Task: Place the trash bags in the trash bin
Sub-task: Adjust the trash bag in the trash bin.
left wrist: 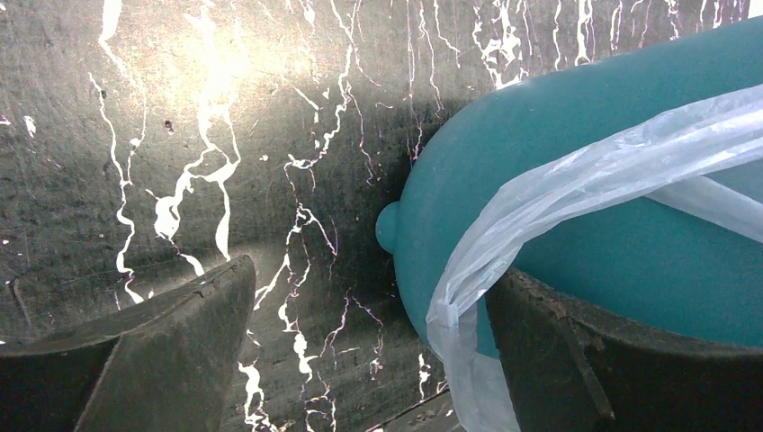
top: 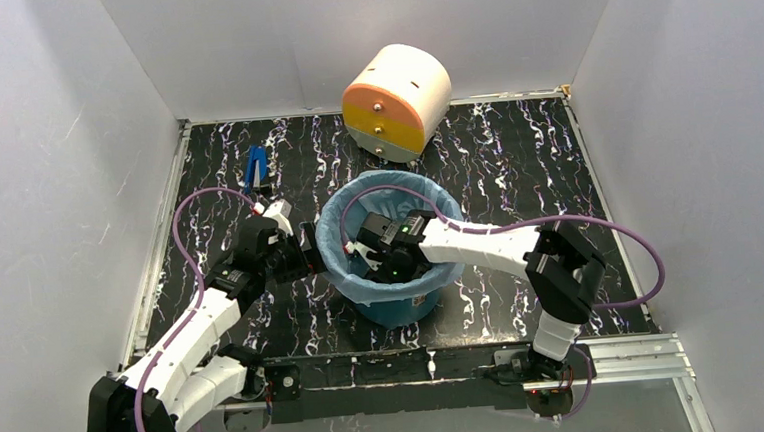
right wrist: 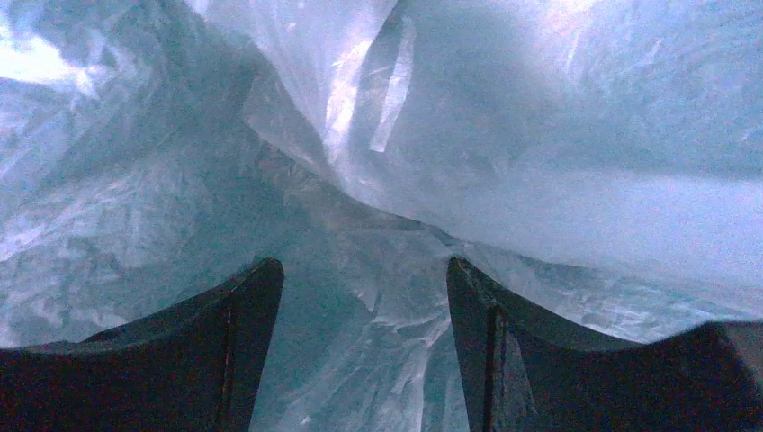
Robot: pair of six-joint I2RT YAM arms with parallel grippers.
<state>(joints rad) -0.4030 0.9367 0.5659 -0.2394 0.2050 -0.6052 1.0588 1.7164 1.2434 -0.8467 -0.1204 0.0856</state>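
Presently I judge the work to be at the seating stage. The trash bin (top: 404,307) stands on the table (top: 515,168) toward its near edge, about midway along it. The trash bag (top: 338,251) already lines it, with its edge folded over the rim.

Right gripper (right wrist: 362,270): down inside the bin, jaws parted, crinkled film all around and nothing clamped between them.

Left gripper (left wrist: 369,297): outside the bin on the side facing the table's left edge. Its jaws are spread wide, and the overhanging edge of the bag lies just beside one finger (left wrist: 549,360), unpinched.

Next move, in my judgement: press the film down to the bin floor with the right arm. The left arm should steady the rim, since thin plastic slips and lifts easily.

A cream-and-orange drum (top: 396,100) sits at the far edge, well apart.
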